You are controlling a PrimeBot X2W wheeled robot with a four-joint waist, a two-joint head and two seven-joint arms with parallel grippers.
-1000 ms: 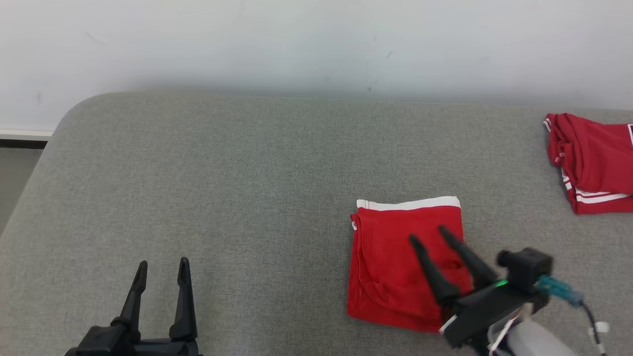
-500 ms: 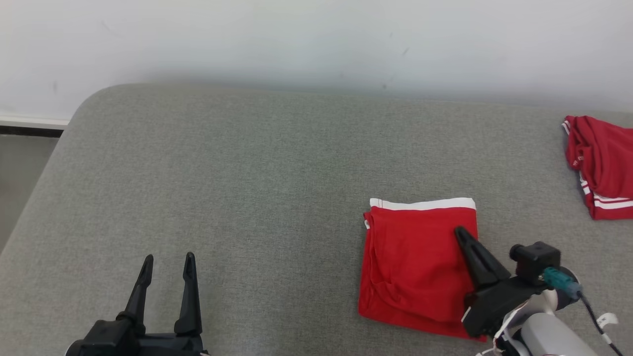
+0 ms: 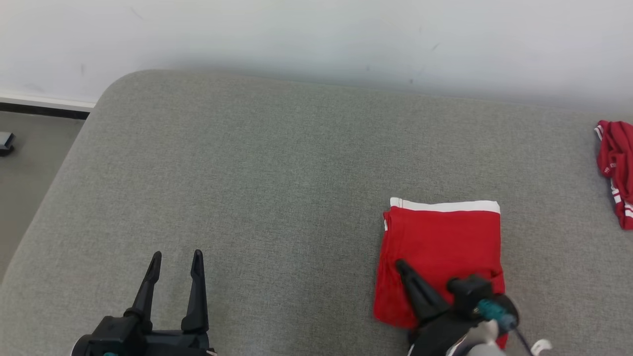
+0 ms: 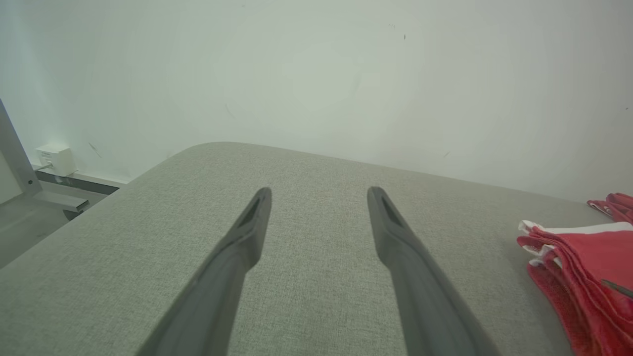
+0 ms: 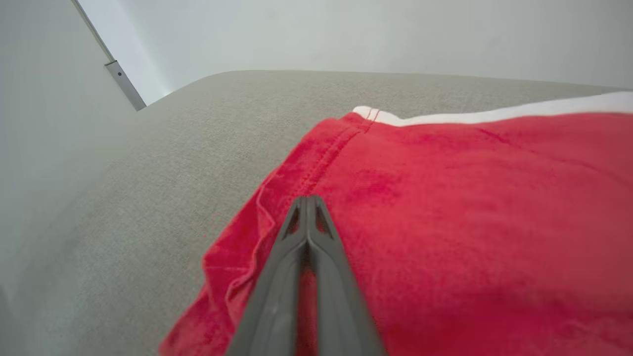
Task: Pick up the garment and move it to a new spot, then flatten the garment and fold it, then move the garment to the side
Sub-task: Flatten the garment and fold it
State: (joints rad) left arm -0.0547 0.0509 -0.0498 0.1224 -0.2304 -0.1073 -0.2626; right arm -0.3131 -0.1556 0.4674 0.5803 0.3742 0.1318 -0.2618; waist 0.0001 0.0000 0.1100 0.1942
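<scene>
The garment (image 3: 445, 232) is a folded red piece with a white band along its far edge, lying flat on the grey padded surface (image 3: 247, 173). My right gripper (image 3: 399, 264) is shut, its fingers pressed together and lying low over the garment's near left part. In the right wrist view the closed tips (image 5: 307, 199) rest just above the red cloth (image 5: 470, 198), with no fabric seen pinched between them. My left gripper (image 3: 177, 254) stands open at the lower left over bare grey surface, holding nothing. Its wrist view shows the spread fingers (image 4: 320, 193) and the garment (image 4: 583, 257) off to the right.
A second red garment (image 3: 615, 168) with white stripes lies bunched at the far right edge. A white wall runs behind the surface. The surface's rounded corner drops to the floor (image 3: 29, 163) on the left.
My right gripper has shut and shifted from the garment's right half toward its near left part. The head camera has turned, sliding the whole scene rightward. The left gripper stays open.
</scene>
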